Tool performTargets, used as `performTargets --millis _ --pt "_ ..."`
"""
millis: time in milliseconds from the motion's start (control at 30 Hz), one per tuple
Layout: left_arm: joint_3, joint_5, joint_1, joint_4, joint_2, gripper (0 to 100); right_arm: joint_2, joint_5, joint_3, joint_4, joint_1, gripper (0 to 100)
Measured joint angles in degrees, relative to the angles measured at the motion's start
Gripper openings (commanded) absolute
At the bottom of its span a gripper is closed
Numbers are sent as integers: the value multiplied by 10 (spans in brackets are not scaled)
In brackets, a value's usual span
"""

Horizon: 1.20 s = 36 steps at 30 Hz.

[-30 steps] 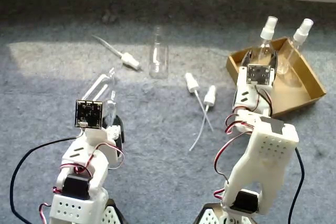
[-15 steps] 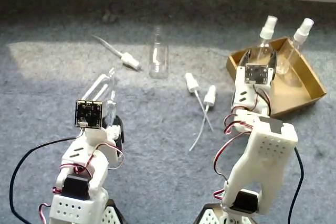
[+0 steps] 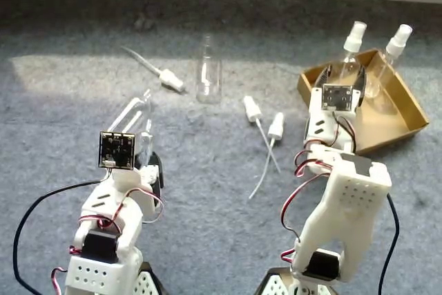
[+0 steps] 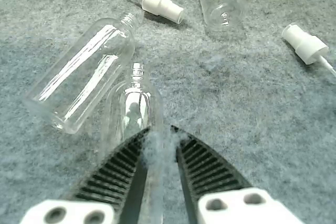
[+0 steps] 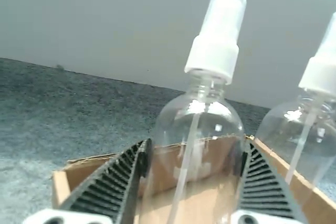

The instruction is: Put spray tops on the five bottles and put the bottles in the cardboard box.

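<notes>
My right gripper (image 5: 194, 150) stands open over the cardboard box (image 3: 407, 112), one finger on each side of an upright clear bottle with a white spray top (image 5: 202, 119). A second capped bottle (image 3: 390, 53) stands beside it in the box. My left gripper (image 4: 161, 128) hangs low over the carpet, its fingers a narrow gap apart, one finger above the base of a lying uncapped bottle (image 4: 131, 106). Another uncapped bottle (image 4: 79, 87) lies next to it. A third one (image 3: 208, 70) stands upright farther off.
Three loose spray tops with long tubes lie on the grey carpet: one (image 3: 166, 75) left of the upright bottle, two (image 3: 252, 108) (image 3: 276, 126) between the arms. A wall runs along the far edge.
The right gripper's fingers have spread slightly around the capped bottle in the box. The left arm has kept still.
</notes>
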<state>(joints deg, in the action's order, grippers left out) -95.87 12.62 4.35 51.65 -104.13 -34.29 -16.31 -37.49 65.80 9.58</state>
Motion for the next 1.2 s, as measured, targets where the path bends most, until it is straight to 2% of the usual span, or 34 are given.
performTargets --millis 267,400,600,733,833,967,1067,1200 --pt "0 0 0 0 0 11 0 0 0 0 1 296" --pt "0 0 0 0 0 11 0 0 0 0 1 238" --pt "0 0 0 0 0 11 0 0 0 0 1 238" --pt "0 0 0 0 0 11 3 -9 -11 35 2 238" --pt "0 0 0 0 0 11 25 -44 -38 46 0 238" --pt "0 0 0 0 0 11 95 -46 -78 47 -6 238" --pt "0 0 0 0 0 11 169 -46 -109 -2 -9 238" --pt "0 0 0 0 0 11 277 -46 -120 -144 -8 238"
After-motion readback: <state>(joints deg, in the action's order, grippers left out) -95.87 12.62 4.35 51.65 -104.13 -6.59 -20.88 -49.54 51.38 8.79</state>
